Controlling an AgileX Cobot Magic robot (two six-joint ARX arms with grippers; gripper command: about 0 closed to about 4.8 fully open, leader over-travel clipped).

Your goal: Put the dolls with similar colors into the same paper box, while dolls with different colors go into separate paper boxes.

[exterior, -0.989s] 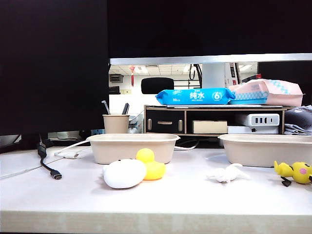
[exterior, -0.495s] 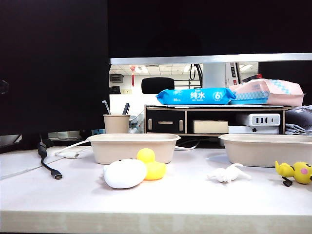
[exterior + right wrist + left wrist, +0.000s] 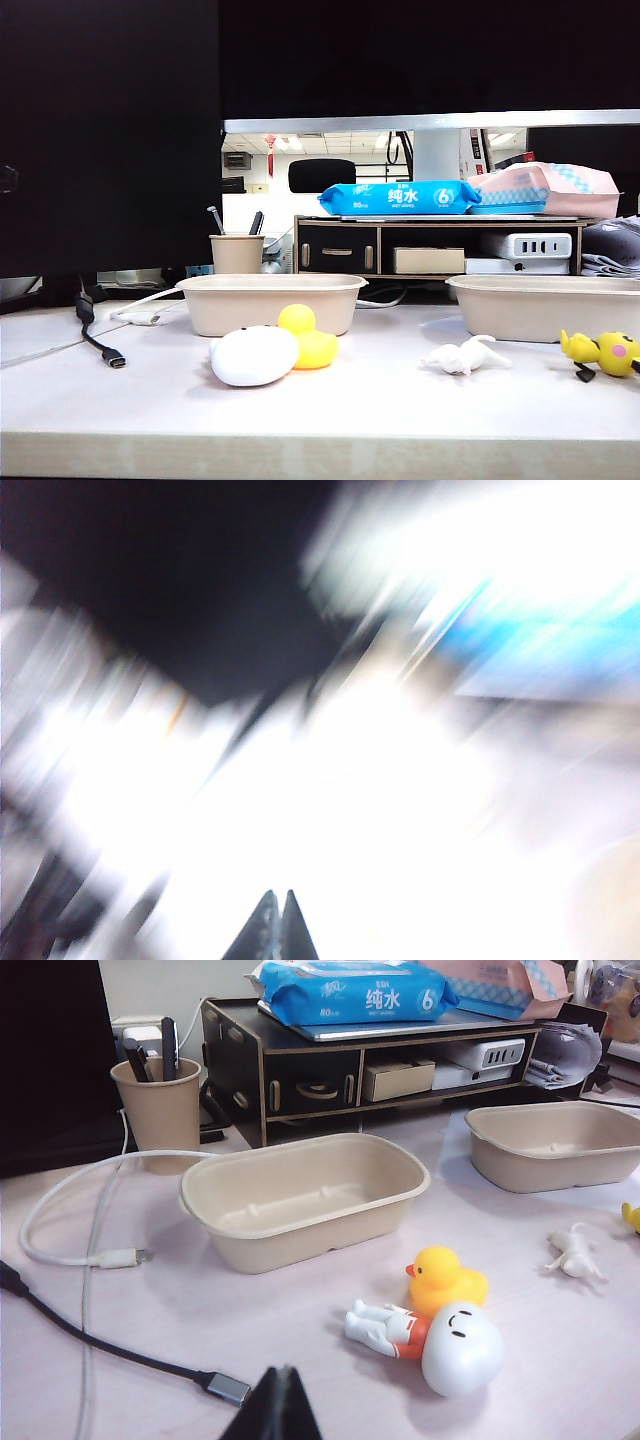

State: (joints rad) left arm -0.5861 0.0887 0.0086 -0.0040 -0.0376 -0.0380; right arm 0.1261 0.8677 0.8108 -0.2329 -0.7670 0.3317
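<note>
While the 4 dolls all lie on the pale worktop (image 3: 340, 410), both paper boxes hold nothing. The left paper box (image 3: 270, 302) sits mid-worktop; just in front of it the white egg-shaped doll (image 3: 255, 356) touches the yellow duck (image 3: 307, 337). The right paper box (image 3: 545, 305) stands well apart, w/ the small white limbed figure (image 3: 462, 356) in front of it and the yellow pink-cheeked figure (image 3: 603, 352) near the worktop's right edge. Behind: a tan cup w/ pens (image 3: 237, 252) and a black shelf unit (image 3: 430, 245) carrying a blue wipes pack (image 3: 398, 197). No arm shows in the exterior view. The left end effector (image 3: 275, 1407) is closed, holding nothing, near a black cable plug (image 3: 228, 1388). The right end effector (image 3: 273, 928) is closed too, its surroundings blurred.
</note>
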